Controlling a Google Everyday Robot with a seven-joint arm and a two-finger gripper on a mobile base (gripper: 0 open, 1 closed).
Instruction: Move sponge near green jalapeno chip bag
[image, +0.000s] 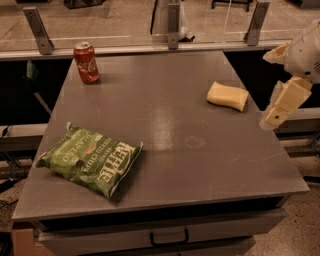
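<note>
The pale yellow sponge (228, 96) lies flat on the grey table (170, 125), near its right edge and towards the back. The green jalapeno chip bag (90, 160) lies at the front left of the table with its white KETTLE lettering up, far from the sponge. My gripper (284, 104) shows as cream-coloured parts at the right edge of the view. It hangs just off the table's right side, to the right of the sponge and slightly nearer the front. It touches nothing and holds nothing.
A red soda can (86, 62) stands upright at the back left corner. A metal rail with upright posts (170, 30) runs behind the table. Drawers with a handle (169, 236) sit under the front edge.
</note>
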